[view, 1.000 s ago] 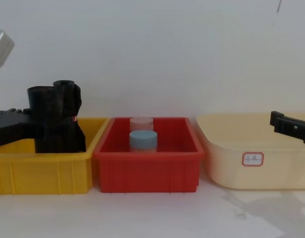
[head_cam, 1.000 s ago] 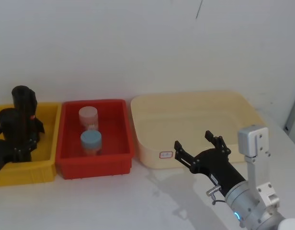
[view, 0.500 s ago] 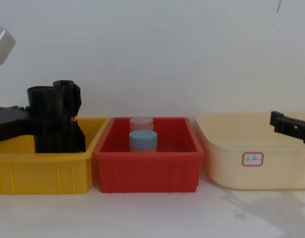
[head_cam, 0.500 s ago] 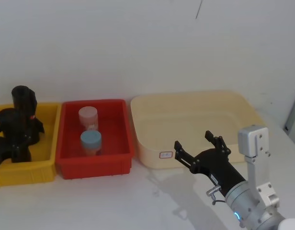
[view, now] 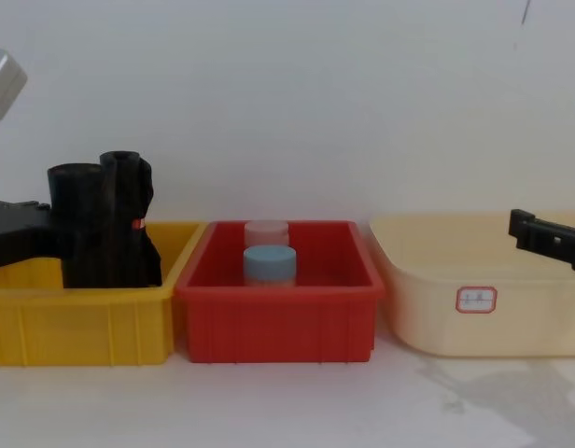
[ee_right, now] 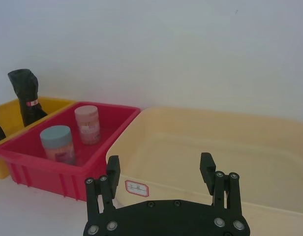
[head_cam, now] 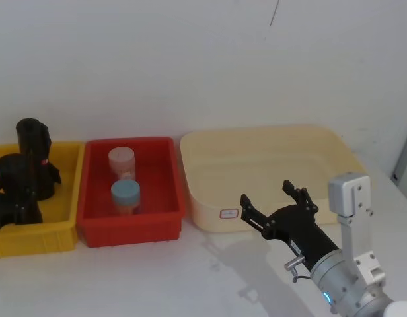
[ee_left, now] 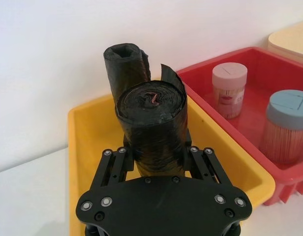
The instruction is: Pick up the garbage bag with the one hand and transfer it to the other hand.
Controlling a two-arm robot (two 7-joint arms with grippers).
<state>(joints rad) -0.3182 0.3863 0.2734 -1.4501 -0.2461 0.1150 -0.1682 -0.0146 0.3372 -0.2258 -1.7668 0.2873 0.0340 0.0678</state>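
Black crinkled plastic, probably light, soft and slippery — the garbage bag (ee_left: 151, 125) stands in the yellow bin (ee_left: 87, 128), my left gripper (ee_left: 157, 160) clamped around its firmer middle; my right gripper (head_cam: 276, 201) hangs well apart, fingers spread.

Beyond the left pincer (ee_left: 156, 160), clamped around the garbage bag (ee_left: 150, 118), passage is blocked by a second black roll (ee_left: 123, 61); both sides are closed by yellow bin (ee_left: 85, 132) walls; room is left above.

garbage bag (head_cam: 20, 181) black | yellow bin (head_cam: 38, 239) | red bin (head_cam: 134, 228) | cream tub (head_cam: 203, 211)
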